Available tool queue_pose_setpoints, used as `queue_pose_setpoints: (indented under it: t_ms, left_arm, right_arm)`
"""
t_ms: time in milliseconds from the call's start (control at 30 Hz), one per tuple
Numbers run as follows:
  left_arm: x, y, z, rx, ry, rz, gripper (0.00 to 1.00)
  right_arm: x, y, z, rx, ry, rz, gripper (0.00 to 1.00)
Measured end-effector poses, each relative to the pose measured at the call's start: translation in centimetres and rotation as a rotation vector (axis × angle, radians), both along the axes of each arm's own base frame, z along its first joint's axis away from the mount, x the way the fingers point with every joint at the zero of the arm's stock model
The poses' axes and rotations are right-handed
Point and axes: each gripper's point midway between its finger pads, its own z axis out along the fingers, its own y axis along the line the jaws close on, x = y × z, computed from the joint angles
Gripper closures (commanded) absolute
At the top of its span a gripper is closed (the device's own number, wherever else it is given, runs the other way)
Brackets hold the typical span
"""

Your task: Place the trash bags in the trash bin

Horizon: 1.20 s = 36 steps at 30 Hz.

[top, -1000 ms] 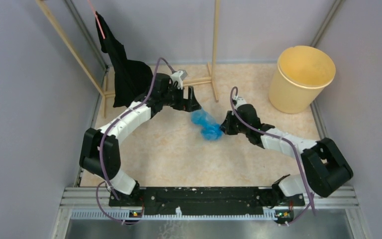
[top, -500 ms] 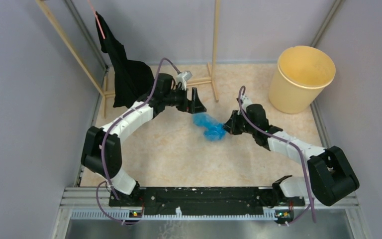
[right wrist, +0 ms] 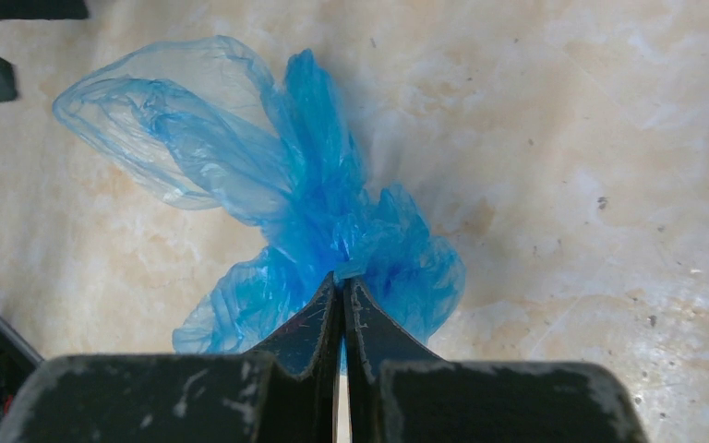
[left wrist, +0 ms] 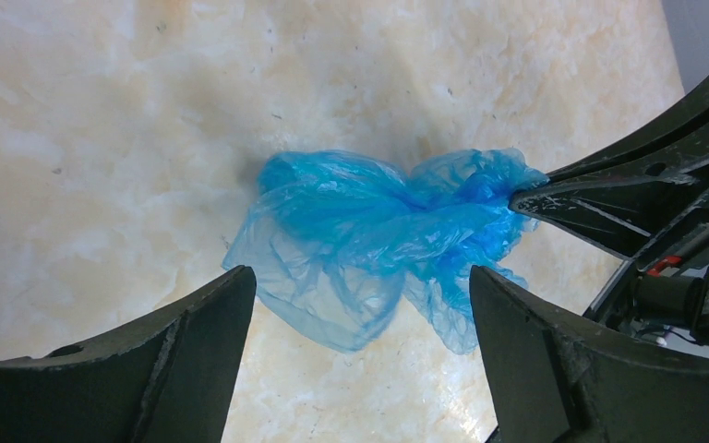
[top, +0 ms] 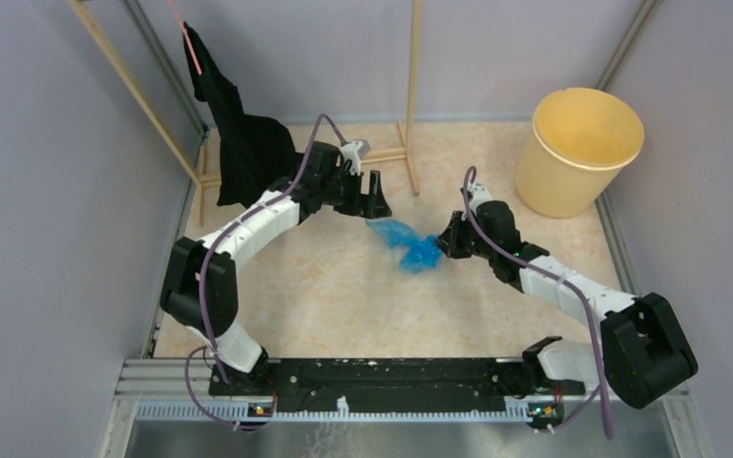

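Where the two arms meet at mid-table, the trash bag (top: 407, 245) hangs crumpled above the marbled surface. It is thin, translucent light-blue film, wrinkled and glossy, bunched dark at one end and fanning into a paler loose lobe at the other.

The right gripper (right wrist: 342, 281) has its fingers pressed together on the bunched end, pinching the film. The left gripper (left wrist: 360, 277) hangs over the loose lobe with its fingers spread wide, holding nothing.

Count: one bag, one trash bin (top: 554, 181), two arms, one black cloth (top: 243, 143), one wooden rack (top: 412, 86).

The bin stands upright with its mouth open in the far right corner, close to the right wall and well apart from the bag. Bare table (top: 324, 296) lies between bag and bin. The rack's foot sits just behind the left gripper. The cloth hangs on the rack at far left.
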Motion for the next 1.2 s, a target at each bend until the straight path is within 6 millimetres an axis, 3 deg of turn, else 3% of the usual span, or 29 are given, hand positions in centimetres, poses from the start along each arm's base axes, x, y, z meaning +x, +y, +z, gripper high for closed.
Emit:
queue_pose_setpoints:
  t_ms: [100, 233, 367, 600, 700, 800, 967, 1100, 1133, 1200]
  left_arm:
    - [0.1, 0.1, 0.8, -0.007, -0.025, 0.006, 0.1]
    - [0.0, 0.0, 0.3, -0.002, -0.004, 0.003, 0.07]
    - [0.0, -0.1, -1.0, 0.012, 0.035, 0.001, 0.01]
    - [0.4, -0.2, -3.4, 0.054, 0.112, -0.002, 0.02]
    - [0.7, -0.5, -5.1, 0.077, 0.154, -0.01, 0.07]
    - [0.6, -0.7, -7.2, 0.09, 0.214, -0.027, 0.19]
    - [-0.9, -1.5, -10.0, 0.067, 0.334, -0.075, 0.58]
    - [-1.2, -1.8, -10.1, 0.047, 0.358, -0.084, 0.95]
    - [-1.0, -1.8, -9.9, 0.048, 0.344, -0.082, 1.0]
    - [-0.6, -1.6, -9.3, 0.061, 0.311, -0.066, 1.0]
  right_arm:
    - [0.1, -0.6, -0.3, -0.027, 0.001, -0.023, 1.0]
    - [0.1, -1.1, -0.7, -0.052, 0.008, -0.043, 1.0]
    - [0.2, -1.6, -0.3, -0.063, -0.006, -0.063, 1.0]
    - [0.5, -2.2, 1.0, -0.066, -0.051, -0.091, 1.0]
    - [0.5, -2.3, 1.1, -0.069, -0.058, -0.096, 1.0]
    - [0.5, -2.4, 1.2, -0.071, -0.062, -0.1, 1.0]
    - [0.2, -2.6, 0.6, -0.076, -0.054, -0.1, 1.0]
    - [-0.3, -2.8, -0.3, -0.088, -0.034, -0.099, 1.0]
    - [-0.4, -2.9, -0.5, -0.094, -0.029, -0.099, 1.0]
    - [-0.4, -3.2, -0.8, -0.11, -0.028, -0.105, 0.96]
